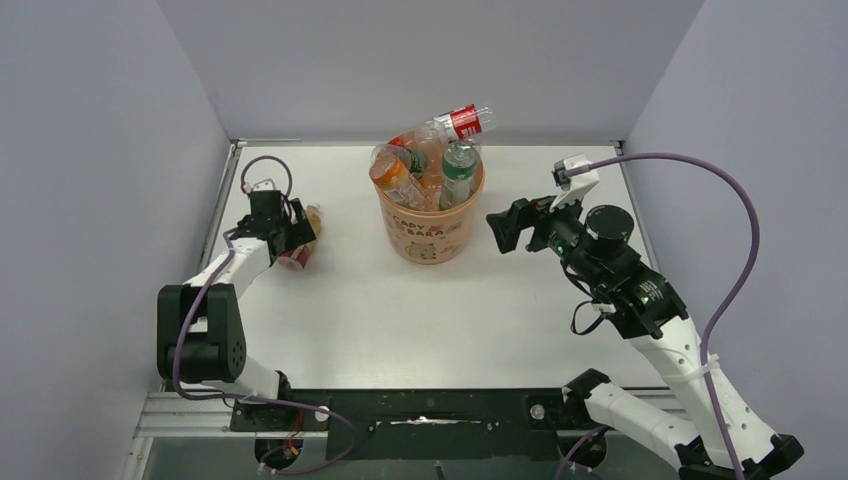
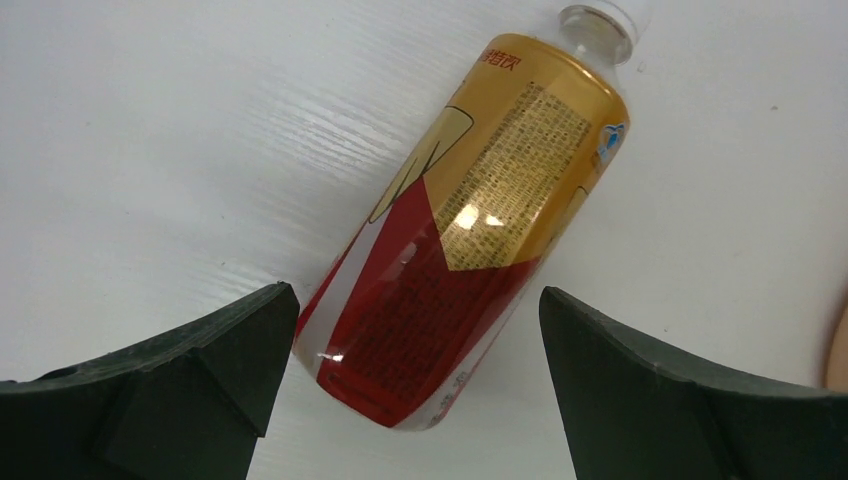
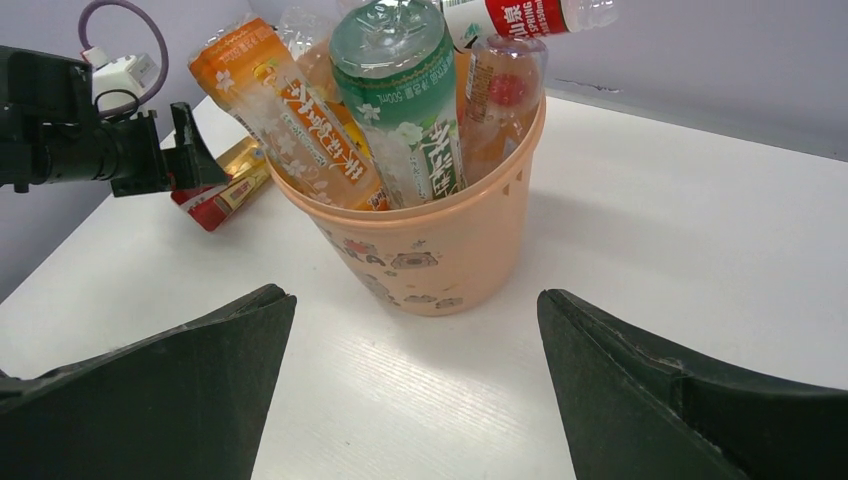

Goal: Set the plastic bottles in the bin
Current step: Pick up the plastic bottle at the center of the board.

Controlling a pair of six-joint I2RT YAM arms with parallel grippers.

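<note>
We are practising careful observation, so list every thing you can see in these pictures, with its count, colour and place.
bin: one, pale orange with cartoon print, far middle of the table.
bottles in the bin: at least five, sticking out above the rim; among them an orange-labelled bottle, a green-labelled bottle and a red-labelled clear bottle lying across the top.
loose bottle: one, gold and red label, lying on the table left of the bin.
table: one, white.
cables: two, purple, one along each arm.
left gripper: black, open, straddling the loose bottle.
right gripper: black, open, empty, right of the bin.
</note>
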